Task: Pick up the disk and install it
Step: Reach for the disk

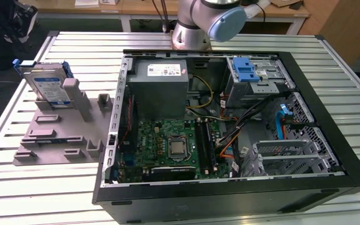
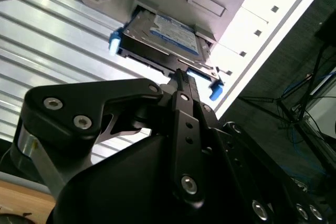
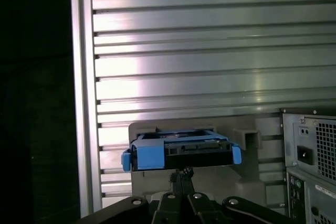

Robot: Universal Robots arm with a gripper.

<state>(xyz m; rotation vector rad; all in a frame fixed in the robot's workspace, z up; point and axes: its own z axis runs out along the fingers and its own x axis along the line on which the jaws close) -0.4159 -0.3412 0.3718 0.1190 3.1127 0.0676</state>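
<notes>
The disk (image 1: 45, 83) is a silver drive with a white-and-blue label in a blue carrier. It stands on edge in a grey holder (image 1: 55, 136) on the table, at the exterior view's left. Both wrist views look along the black gripper (image 2: 179, 74) toward the disk (image 2: 164, 37). The two fingertips are pressed together with nothing between them. In the first wrist view the gripper (image 3: 182, 172) sits just short of the disk's blue carrier edge (image 3: 181, 149), apart from it.
An open black computer case (image 1: 330, 140) lies on the slatted metal table (image 1: 42, 197). It holds a green motherboard (image 1: 167, 145), a grey power-supply box (image 1: 161, 89) and a drive cage with a blue latch (image 1: 245, 70). The arm's base (image 1: 196, 28) stands behind the case.
</notes>
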